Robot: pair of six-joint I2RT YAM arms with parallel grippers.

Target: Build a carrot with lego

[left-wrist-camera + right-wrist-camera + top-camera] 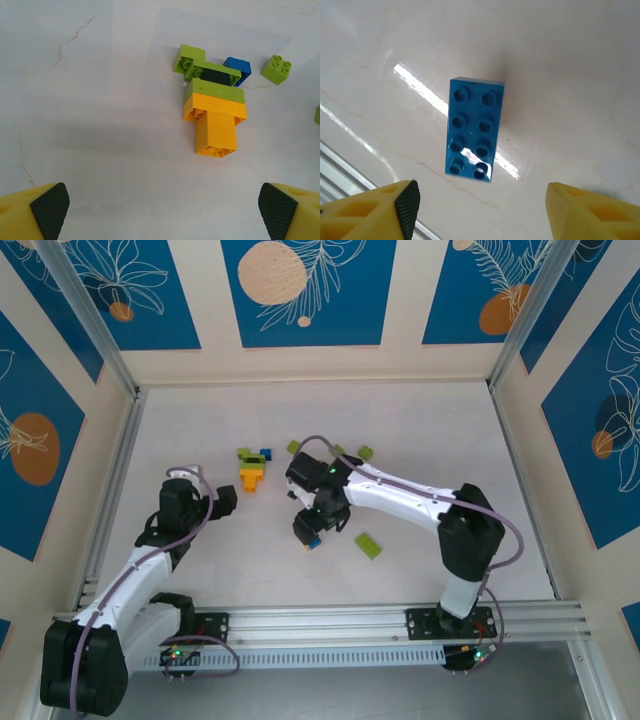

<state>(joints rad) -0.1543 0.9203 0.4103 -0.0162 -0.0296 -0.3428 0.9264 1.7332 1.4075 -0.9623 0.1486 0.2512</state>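
The partly built lego carrot [252, 472] lies flat on the table: two orange bricks [216, 131] under a lime green brick [214, 90], with more green bricks and a blue one [239, 67] at its top. My left gripper [222, 502] [164, 207] is open, just short of the orange end and touching nothing. A blue two-by-four brick [472, 129] [313, 541] lies studs up on the table. Above it, my right gripper [310, 530] [480, 205] is open, both fingers apart from the brick.
Loose lime green bricks lie around: one [368, 545] right of the right gripper, one [366, 452] behind the right arm, one [294, 447] [277, 68] beside the carrot's top. A metal rail [330, 620] runs along the table's near edge.
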